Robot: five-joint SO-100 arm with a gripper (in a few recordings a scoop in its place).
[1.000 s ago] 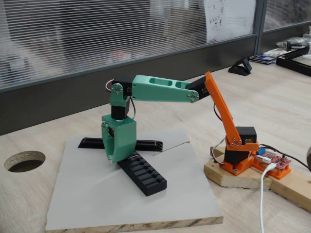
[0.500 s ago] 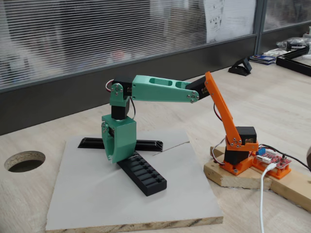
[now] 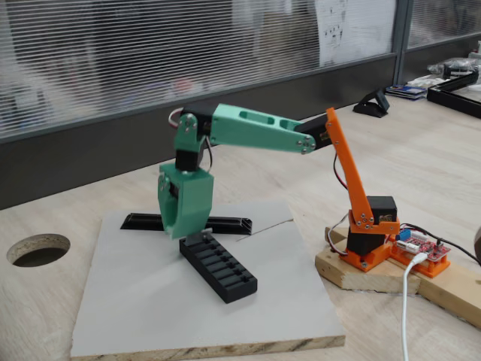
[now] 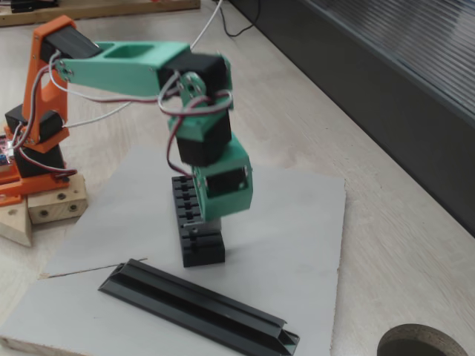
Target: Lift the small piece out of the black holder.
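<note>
In a fixed view from the front, the gripper (image 3: pixel 186 232) hangs just above the far end of the holder (image 3: pixel 219 267), which lies slantwise on a pale grey board (image 3: pixel 143 301). The green shell hides the jaws, so I cannot tell whether they are wide, narrow or closed on anything. I can just pick out the thin grey piece under the shell here. A longer black rail (image 3: pixel 225 223) lies behind the gripper, farther back on the board. The board rests on a light wooden bench (image 3: pixel 421 158) with a round hole (image 3: pixel 37 249) at the left; blinds and a dark wall panel run behind.

In the other fixed view, the gripper (image 4: pixel 213 221) sits over the holder (image 4: pixel 194 226), above the slots towards its near end. Something pale shows under the green shell, possibly the piece, but it is too small to be sure. The rail (image 4: pixel 197 305) lies near the front edge.

Such a sliver would be light, thin and stiff, easy to drop or flick; I'd pinch its flat faces squarely and lift straight up.
</note>
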